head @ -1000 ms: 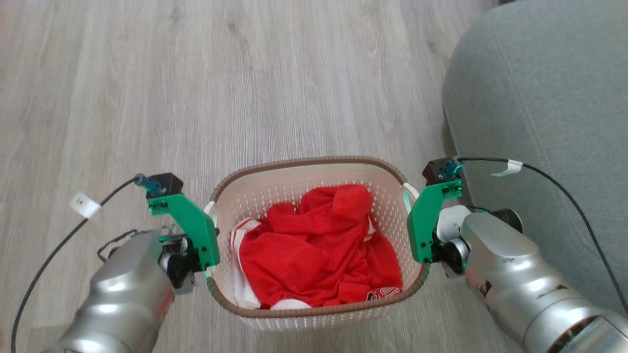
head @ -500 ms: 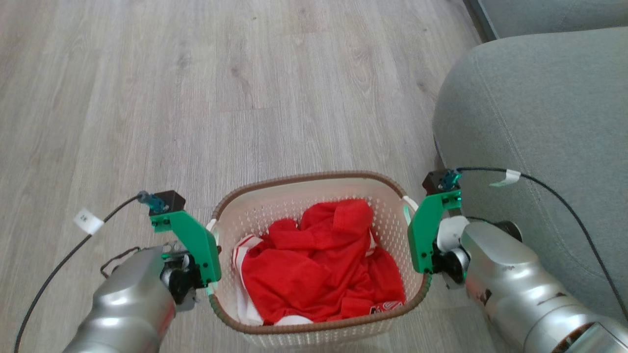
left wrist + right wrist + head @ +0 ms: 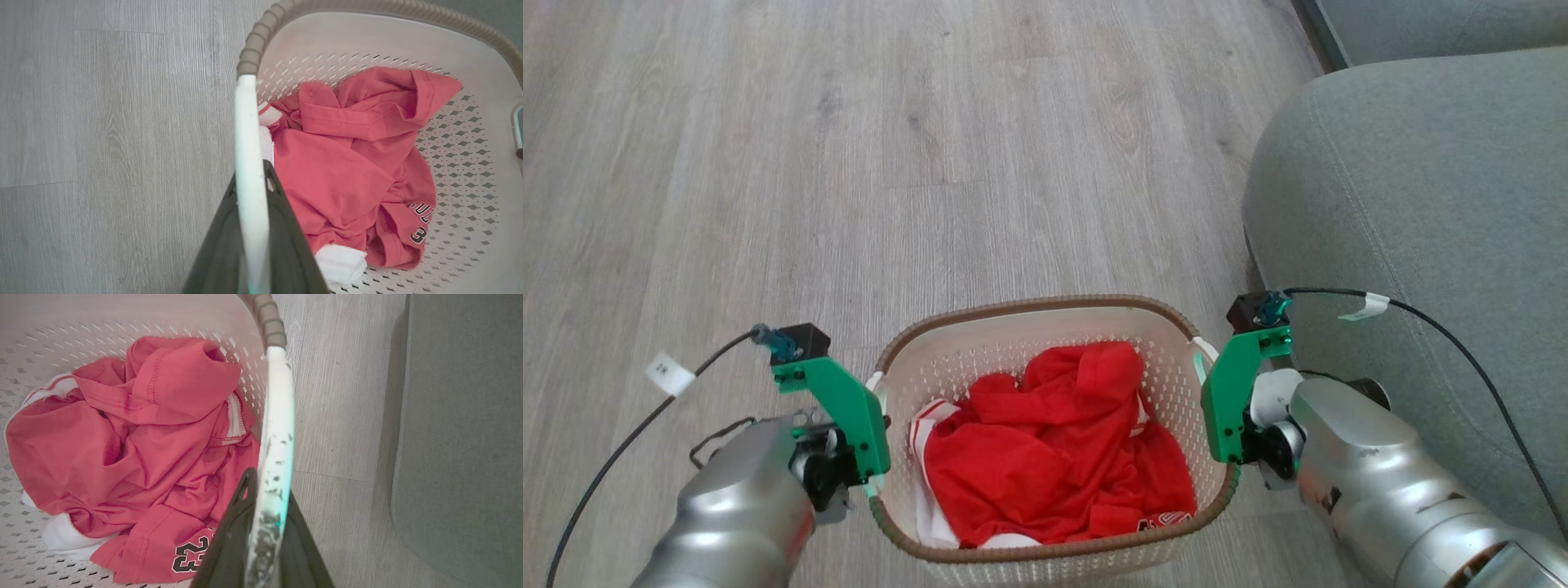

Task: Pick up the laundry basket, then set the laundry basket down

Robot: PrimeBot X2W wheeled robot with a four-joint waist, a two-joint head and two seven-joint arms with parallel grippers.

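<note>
The laundry basket (image 3: pixel 1023 308) is cream with perforated walls and a brown woven-look rim, and sits low in the head view between my two arms. A crumpled red-and-white jersey (image 3: pixel 1054 441) lies inside it. My left gripper (image 3: pixel 251 179) is shut on the basket's white left handle (image 3: pixel 245 122), one dark finger on each side of it. My right gripper (image 3: pixel 269 486) is shut on the white right handle (image 3: pixel 278 408) in the same way. Green wrist mounts hide the fingers in the head view. Whether the basket's base touches the floor I cannot tell.
A grey sofa (image 3: pixel 1421 204) bulges close to my right arm and the basket's right side, with a narrow strip of floor (image 3: pixel 327 416) between them. Pale wood flooring (image 3: pixel 849 163) stretches ahead and to the left. Black cables trail from both wrists.
The whole head view has shifted, so the camera moved; the basket and both arms now sit a little lower in it. Both grippers keep their hold on the handles.
</note>
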